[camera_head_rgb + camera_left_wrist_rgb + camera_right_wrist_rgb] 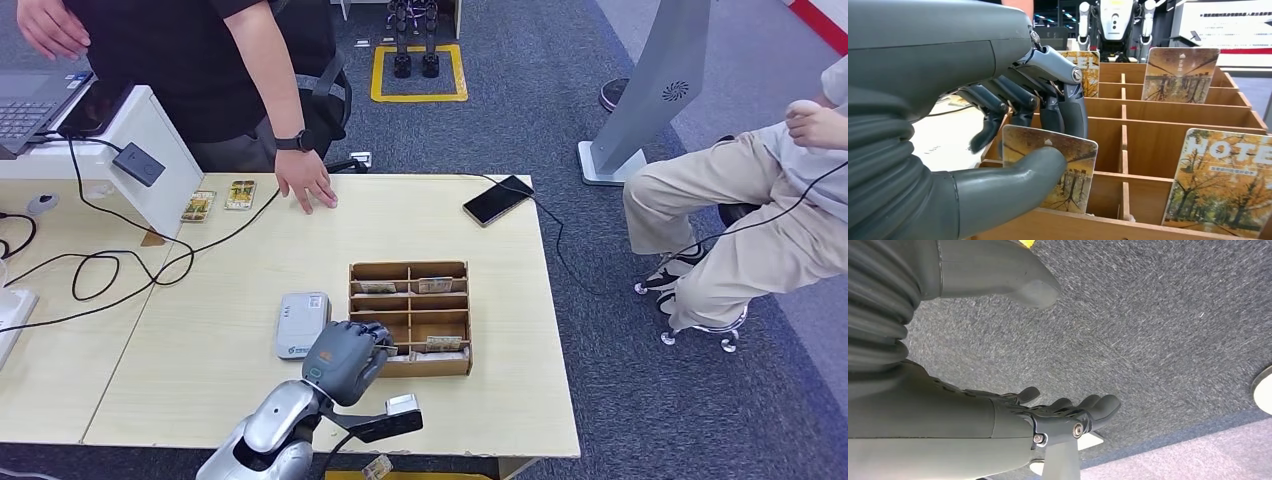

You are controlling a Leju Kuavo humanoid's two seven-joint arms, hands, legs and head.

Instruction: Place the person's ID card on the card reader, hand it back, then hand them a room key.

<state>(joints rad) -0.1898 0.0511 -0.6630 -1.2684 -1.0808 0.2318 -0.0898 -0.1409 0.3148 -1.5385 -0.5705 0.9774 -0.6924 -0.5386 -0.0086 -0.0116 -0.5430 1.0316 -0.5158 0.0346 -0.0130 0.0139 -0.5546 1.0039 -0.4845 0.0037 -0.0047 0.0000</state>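
My left hand (345, 358) reaches into the near left corner of the wooden key box (409, 268) on the table. Up close, the thumb presses the front of a room key card (1075, 160) printed with autumn trees, and the fingers (1068, 107) curl behind it, so the card is pinched while it stands in its slot. More key cards (1223, 180) stand in other slots. The white card reader (302, 323) lies just left of the box. A person's hand (306, 186) rests on the table's far edge. My right hand (1048, 415) hangs over grey carpet, fingers apart, holding nothing.
Two small cards (220, 200) lie at the far left beside a white stand. A phone (498, 199) on a cable sits at the far right edge. Black cables (110, 265) loop over the left table near a laptop (30, 100). A seated person (740, 220) is at the right.
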